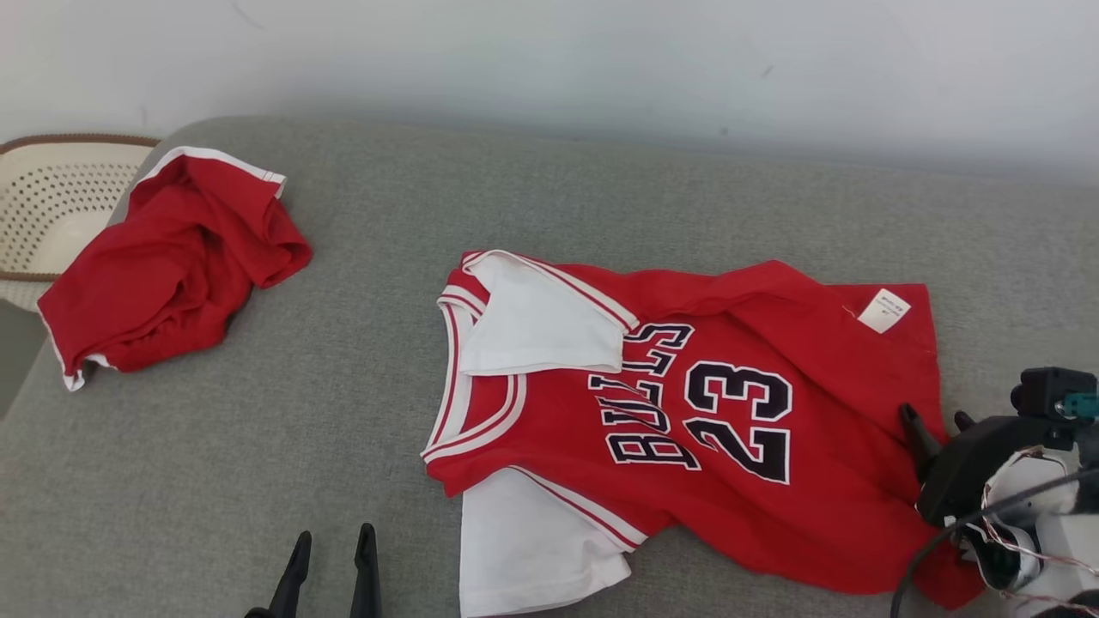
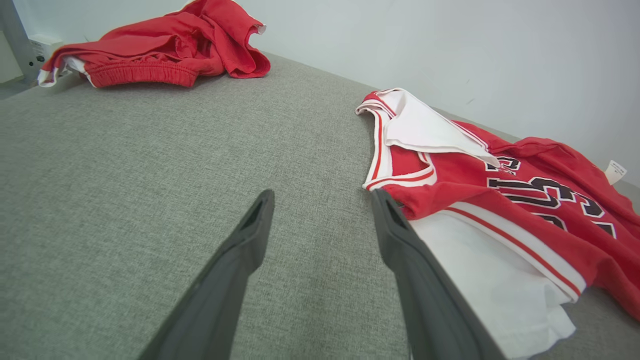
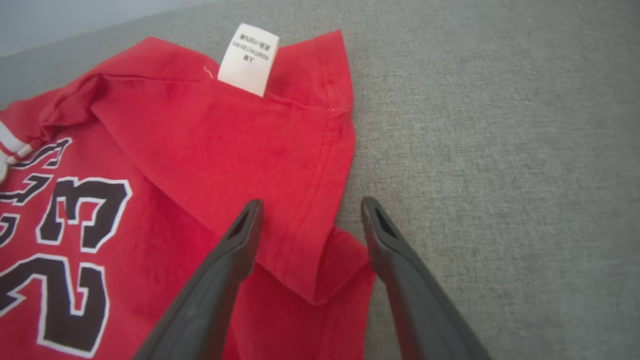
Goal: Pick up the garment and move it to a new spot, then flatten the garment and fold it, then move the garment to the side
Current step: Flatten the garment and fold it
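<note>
The head view looks forward and down from high up over the grey woven-fabric surface [image 1: 343, 481], taking in the whole red knit jersey [image 1: 816, 498] with white sleeves and a crumpled red cloth bundle [image 1: 172, 266] far left. The left wrist view skims low toward the jersey's collar and that bundle. The right wrist view sits close above the jersey's hem and white care label [image 3: 248, 59].

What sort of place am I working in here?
Likely a home-style laundry setup: a grey upholstered surface, perhaps a sofa or bed, against a white wall, a perforated basket at its left end, and a red jersey on it.
</note>
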You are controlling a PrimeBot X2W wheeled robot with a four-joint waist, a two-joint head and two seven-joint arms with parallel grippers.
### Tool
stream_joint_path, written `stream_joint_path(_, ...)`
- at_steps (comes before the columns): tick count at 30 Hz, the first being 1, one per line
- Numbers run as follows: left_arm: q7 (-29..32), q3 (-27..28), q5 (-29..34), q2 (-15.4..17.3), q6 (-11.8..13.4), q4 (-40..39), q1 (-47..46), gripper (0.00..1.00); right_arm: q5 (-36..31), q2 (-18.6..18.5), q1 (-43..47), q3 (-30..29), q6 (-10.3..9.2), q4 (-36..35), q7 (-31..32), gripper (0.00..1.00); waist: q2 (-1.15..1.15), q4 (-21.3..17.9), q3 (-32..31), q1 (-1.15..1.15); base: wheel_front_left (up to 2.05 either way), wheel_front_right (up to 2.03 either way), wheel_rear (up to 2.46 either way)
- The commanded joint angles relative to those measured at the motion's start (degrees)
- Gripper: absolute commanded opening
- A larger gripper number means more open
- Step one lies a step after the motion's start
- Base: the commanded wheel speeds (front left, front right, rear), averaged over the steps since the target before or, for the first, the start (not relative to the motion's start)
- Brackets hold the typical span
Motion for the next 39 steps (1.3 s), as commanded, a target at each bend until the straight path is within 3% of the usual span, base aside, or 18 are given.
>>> stream_joint_path(1,-0.22,-0.03,0.01,0.01,0.13,0.20,-0.57,1.00,0.30,-0.34,-1.15,0.48,0.03,1.74,-0.26,1.00,0.00,0.78,0.67,-0.01,0.00,0.00,0.00)
stream_joint_path(3,-0.22,-0.12,-0.02,0.03,0.03,0.33,-0.77,1.00,0.40,-0.38,-2.86,1.15,0.03,5.09,0.12,1.00,0.00,1.22,0.87,-0.01,0.00,0.00,0.00)
stream_joint_path(4,-0.22,-0.11,-0.05,0.02,0.02,0.37,-0.84,1.00,0.67,-0.22,-3.63,1.49,0.03,6.69,0.73,0.91,0.00,1.36,0.93,-0.01,0.00,0.00,0.00)
stream_joint_path(5,-0.22,-0.13,-0.09,0.01,0.03,0.38,-0.91,1.00,0.78,-0.16,-4.35,2.02,0.03,8.01,1.08,0.55,0.00,1.48,0.99,-0.01,0.00,0.00,0.00)
stream_joint_path(6,-0.22,-0.10,-0.12,0.01,0.02,0.36,-0.94,1.00,0.98,-0.24,-5.03,2.18,0.03,9.31,1.26,0.29,0.00,1.58,1.02,-0.01,0.00,0.00,0.00)
stream_joint_path(8,-0.22,-0.22,-0.17,0.01,-0.02,0.39,-1.01,1.00,1.02,-0.30,-6.20,3.08,0.03,10.84,0.26,0.00,0.00,1.79,1.07,-0.01,0.00,0.00,0.00)
stream_joint_path(15,-0.22,-0.39,-0.30,0.03,-0.08,0.62,-1.37,1.00,2.56,-1.31,-11.48,5.88,0.03,12.27,-5.14,0.00,0.00,1.79,1.42,-0.01,0.00,0.00,0.00)
stream_joint_path(22,-0.22,-1.19,-0.41,0.02,-0.16,0.57,-2.31,1.00,4.24,-1.92,-19.27,6.86,0.03,14.57,-5.47,0.00,0.00,2.00,2.49,-0.01,0.00,0.00,0.00)
stream_joint_path(29,-0.22,-2.60,-0.66,0.02,-0.37,1.19,-3.54,1.00,4.00,-1.22,-27.11,6.38,0.03,23.57,-5.25,0.00,0.00,3.16,3.51,-0.01,0.00,0.00,0.00)
stream_joint_path(30,-0.22,-2.81,-0.68,0.02,-0.35,1.30,-3.50,1.00,3.00,-1.61,-27.67,6.74,0.03,24.51,-6.40,0.31,0.00,3.34,3.45,-0.01,0.00,0.00,0.00)
stream_joint_path(31,-0.22,-3.05,-0.76,0.01,-0.32,1.53,-3.47,1.00,2.52,-1.62,-27.93,7.13,0.03,25.63,-7.46,1.00,0.00,3.55,3.22,-0.01,0.00,0.00,0.00)
stream_joint_path(39,-0.22,-2.17,-0.68,0.02,0.22,1.63,-1.54,1.00,5.28,-1.76,-25.23,12.05,0.03,27.07,-12.21,1.00,0.00,1.91,0.61,-0.01,0.00,0.00,0.00)
